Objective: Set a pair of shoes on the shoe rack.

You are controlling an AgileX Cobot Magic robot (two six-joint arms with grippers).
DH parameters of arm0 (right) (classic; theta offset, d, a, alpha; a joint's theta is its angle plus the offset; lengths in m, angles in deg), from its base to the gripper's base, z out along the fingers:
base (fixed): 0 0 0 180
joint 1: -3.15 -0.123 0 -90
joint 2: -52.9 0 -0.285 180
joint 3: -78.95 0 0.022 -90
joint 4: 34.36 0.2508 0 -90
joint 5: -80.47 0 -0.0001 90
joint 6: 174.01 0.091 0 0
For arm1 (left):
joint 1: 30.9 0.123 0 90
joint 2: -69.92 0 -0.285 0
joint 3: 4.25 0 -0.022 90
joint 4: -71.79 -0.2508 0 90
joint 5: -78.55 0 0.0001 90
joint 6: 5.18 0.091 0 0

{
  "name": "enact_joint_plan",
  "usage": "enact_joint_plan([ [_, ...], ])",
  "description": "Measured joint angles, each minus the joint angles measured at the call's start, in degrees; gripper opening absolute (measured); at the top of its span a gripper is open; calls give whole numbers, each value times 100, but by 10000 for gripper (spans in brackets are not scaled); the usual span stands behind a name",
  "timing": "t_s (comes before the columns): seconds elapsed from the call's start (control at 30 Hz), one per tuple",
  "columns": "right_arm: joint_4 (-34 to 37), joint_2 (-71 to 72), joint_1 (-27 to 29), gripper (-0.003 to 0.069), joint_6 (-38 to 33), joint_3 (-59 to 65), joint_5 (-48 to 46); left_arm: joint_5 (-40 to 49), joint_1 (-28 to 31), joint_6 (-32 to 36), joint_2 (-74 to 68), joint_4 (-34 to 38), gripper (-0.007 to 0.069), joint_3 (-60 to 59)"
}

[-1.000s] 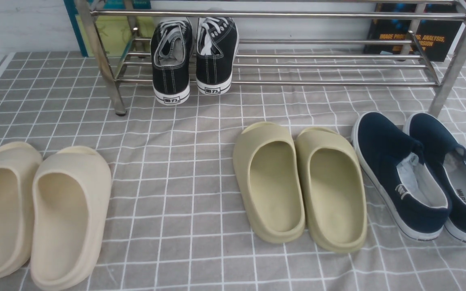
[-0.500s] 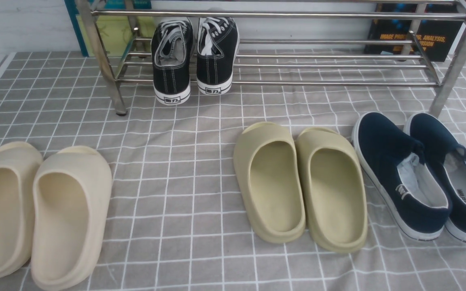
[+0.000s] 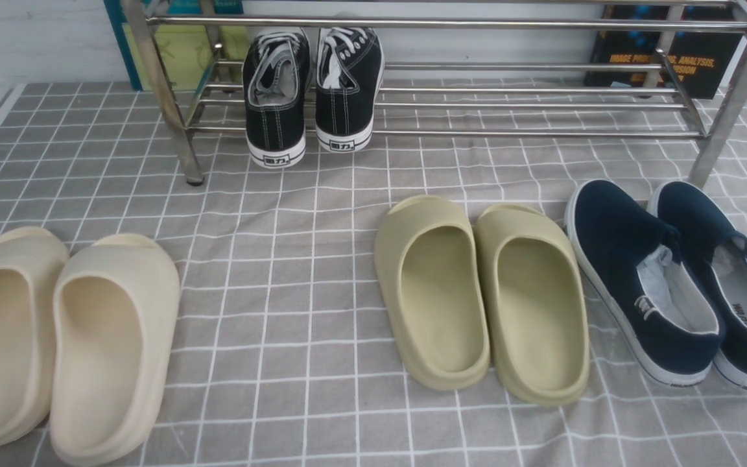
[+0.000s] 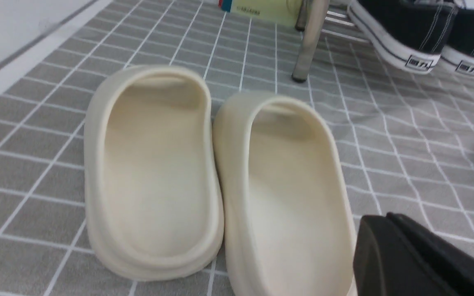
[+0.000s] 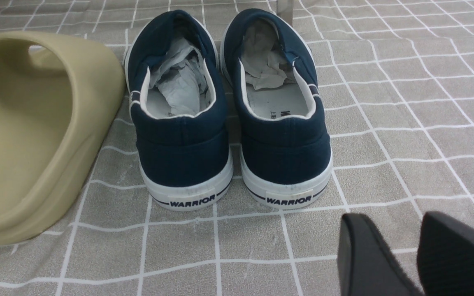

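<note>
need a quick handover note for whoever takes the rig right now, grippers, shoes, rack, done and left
Left gripper: shut, empty, low beside the cream slides.
Right gripper: jaws slightly apart, nothing between them, on the near side of the navy slip-ons.
Black sneakers: side by side on the lower tier of the shoe rack, near its left end, heels toward the robot; the left one's heel sticks out a little further.
Done: the pair looks placed on the rack.
Left: apparently nothing but parking the arms. Olive slides, cream slides and slip-ons sit on the checked cloth.
</note>
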Motion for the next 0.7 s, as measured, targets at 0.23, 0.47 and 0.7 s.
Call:
enact_joint_plan([
  [0.23, 0, 0, 0, 239, 0, 0, -5, 495, 6, -107, 0, -110, -13, -116],
  [0.47, 0, 0, 0, 239, 0, 0, -5, 496, 6, 55, 0, -112, -13, -123],
  [0.7, 0, 0, 0, 239, 0, 0, -5, 496, 6, 66, 0, -112, -13, -123],
])
